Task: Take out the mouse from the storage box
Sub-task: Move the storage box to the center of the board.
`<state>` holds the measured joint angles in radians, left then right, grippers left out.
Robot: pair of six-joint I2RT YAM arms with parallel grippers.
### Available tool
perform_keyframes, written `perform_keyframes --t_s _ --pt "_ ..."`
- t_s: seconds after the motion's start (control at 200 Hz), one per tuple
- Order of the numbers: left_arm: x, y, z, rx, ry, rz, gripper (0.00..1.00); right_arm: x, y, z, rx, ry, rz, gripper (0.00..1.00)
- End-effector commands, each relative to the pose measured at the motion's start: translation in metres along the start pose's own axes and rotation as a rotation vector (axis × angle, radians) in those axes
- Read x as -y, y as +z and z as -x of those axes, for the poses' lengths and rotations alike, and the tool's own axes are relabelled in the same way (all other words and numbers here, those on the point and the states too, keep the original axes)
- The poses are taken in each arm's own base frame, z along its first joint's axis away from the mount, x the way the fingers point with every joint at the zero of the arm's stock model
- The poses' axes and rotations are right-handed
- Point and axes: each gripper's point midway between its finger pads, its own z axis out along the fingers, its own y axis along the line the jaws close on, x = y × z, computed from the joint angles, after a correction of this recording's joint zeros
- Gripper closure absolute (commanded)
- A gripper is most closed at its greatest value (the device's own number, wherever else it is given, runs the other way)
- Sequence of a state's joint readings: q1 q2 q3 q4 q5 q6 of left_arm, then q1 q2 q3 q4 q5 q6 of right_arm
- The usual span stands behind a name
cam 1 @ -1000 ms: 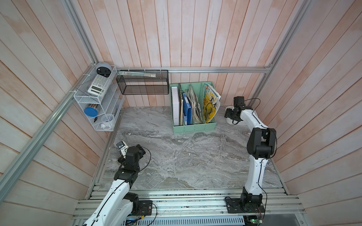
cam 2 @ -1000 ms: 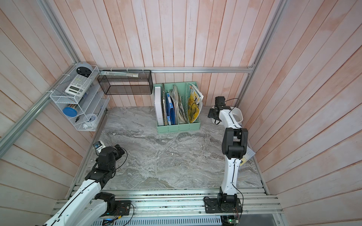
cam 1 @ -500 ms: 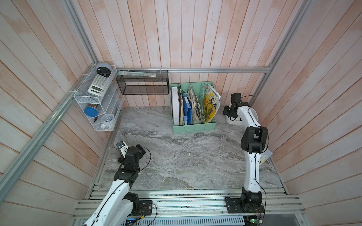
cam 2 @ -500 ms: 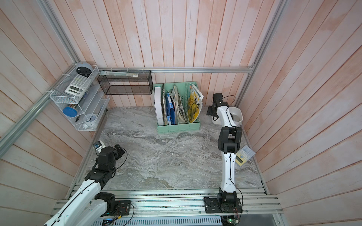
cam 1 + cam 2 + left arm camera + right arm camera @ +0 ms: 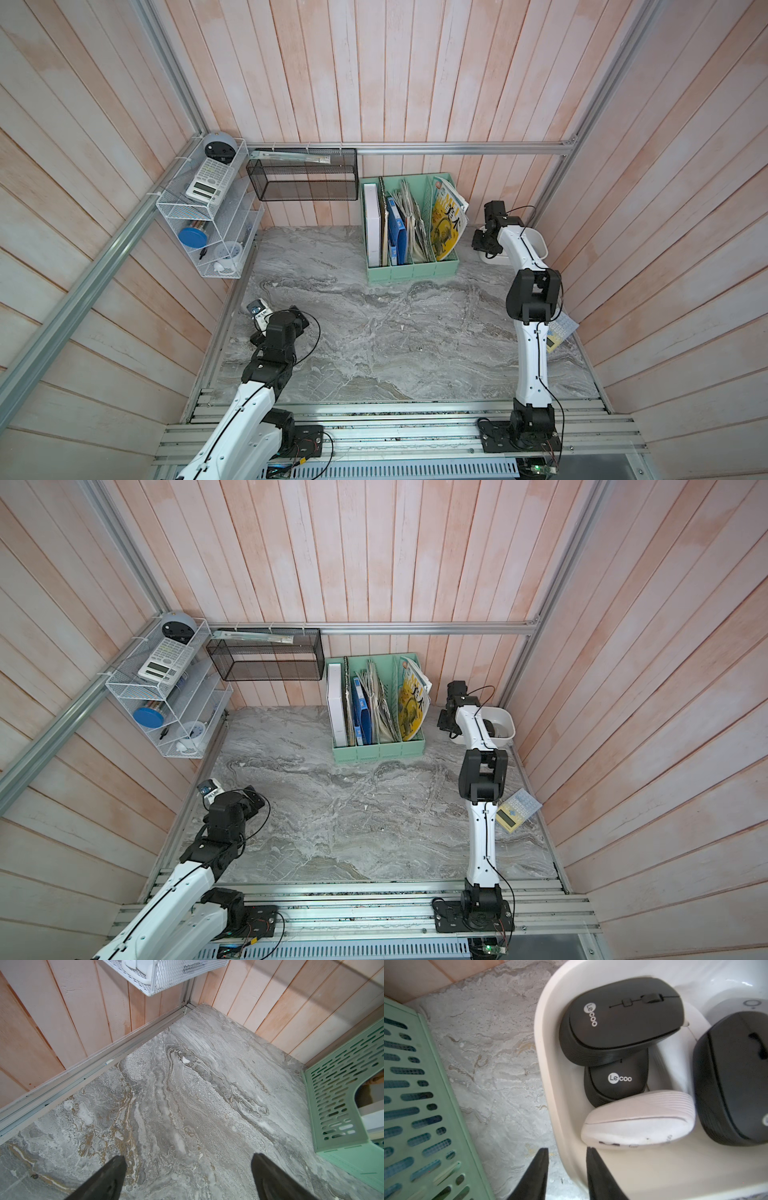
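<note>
Where visible, three black mice (image 5: 620, 1022) (image 5: 616, 1082) (image 5: 733, 1084), one white mouse (image 5: 637, 1120), one storage box (image 5: 546, 1064).

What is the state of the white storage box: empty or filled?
Filled: in the right wrist view the storage box holds several black mice and a white mouse, piled together.

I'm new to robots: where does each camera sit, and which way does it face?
Top views: high overhead, looking down on marble tabletop, left arm and right arm.
Left wrist: on the left arm, facing the tabletop; left gripper shows, open.
Right wrist: on the right arm, facing mice in the storage box; right gripper straddles its rim.
Shared: both wrist views show the mint-green file organizer.
</note>
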<state>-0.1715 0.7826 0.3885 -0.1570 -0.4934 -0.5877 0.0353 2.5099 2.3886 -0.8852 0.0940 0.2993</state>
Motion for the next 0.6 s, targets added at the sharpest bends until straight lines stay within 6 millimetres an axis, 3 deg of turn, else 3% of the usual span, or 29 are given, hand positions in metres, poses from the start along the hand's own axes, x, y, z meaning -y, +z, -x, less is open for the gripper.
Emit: perform_keyframes --t_s 0.0,0.395,0.595 --pt "0.004 0.000 0.004 0.013 -0.007 -0.021 0.00 0.000 -0.002 -0.022 -0.076 -0.015 -0.020 0.74" --pt "0.003 -0.001 0.004 0.015 -0.009 -0.019 0.00 0.005 -0.024 -0.050 -0.164 -0.053 -0.030 0.95" --pt "0.002 -0.002 0.004 0.018 -0.011 -0.020 0.00 0.006 -0.041 -0.069 -0.143 -0.065 -0.027 0.98"
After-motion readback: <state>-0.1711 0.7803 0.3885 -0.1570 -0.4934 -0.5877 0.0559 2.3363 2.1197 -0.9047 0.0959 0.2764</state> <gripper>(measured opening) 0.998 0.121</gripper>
